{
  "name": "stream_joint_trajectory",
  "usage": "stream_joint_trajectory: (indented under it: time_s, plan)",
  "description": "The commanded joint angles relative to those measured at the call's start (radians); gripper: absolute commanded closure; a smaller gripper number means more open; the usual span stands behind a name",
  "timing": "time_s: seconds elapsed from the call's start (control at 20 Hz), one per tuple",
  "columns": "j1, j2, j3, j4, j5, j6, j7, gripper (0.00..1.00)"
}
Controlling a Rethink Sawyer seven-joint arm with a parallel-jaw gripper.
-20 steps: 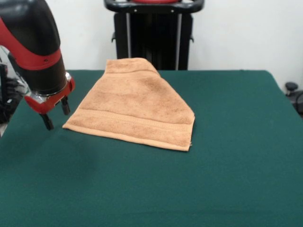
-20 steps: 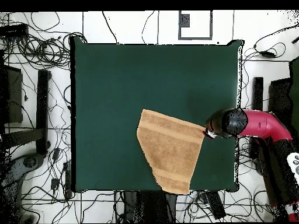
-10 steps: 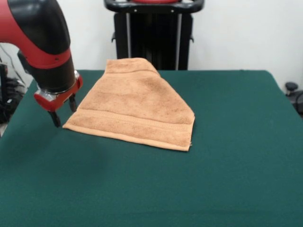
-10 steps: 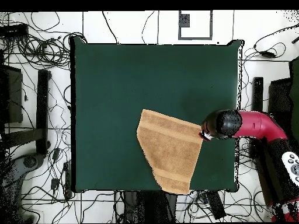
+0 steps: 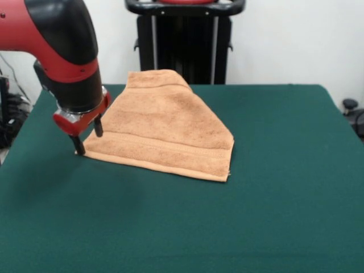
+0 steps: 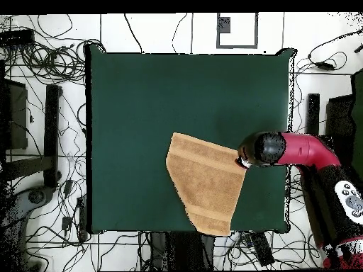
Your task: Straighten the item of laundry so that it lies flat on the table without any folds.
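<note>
End effector (image 5: 87, 135) at towel corner.
Released; fingers straddle the folded terry towel (image 5: 165, 128) hem on the green felt counter (image 5: 273, 187).

My front camera sits low and close, facing across the table (image 5: 284, 216) toward the wall. My overhead camera looks straight down from high, framing it whole. Both share the towel (image 5: 165, 128) and arm (image 6: 305, 150).
</note>
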Motion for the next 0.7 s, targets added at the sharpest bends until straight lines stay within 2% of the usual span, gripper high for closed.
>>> stream_joint_trajectory:
  time_s: [0.05,0.7]
  plan:
    - [0.071,0.029,-0.022,0.079,0.043,-0.068,0.216,0.0]
    - [0.077,0.038,-0.038,0.06,0.075,-0.077,0.187,0.0]
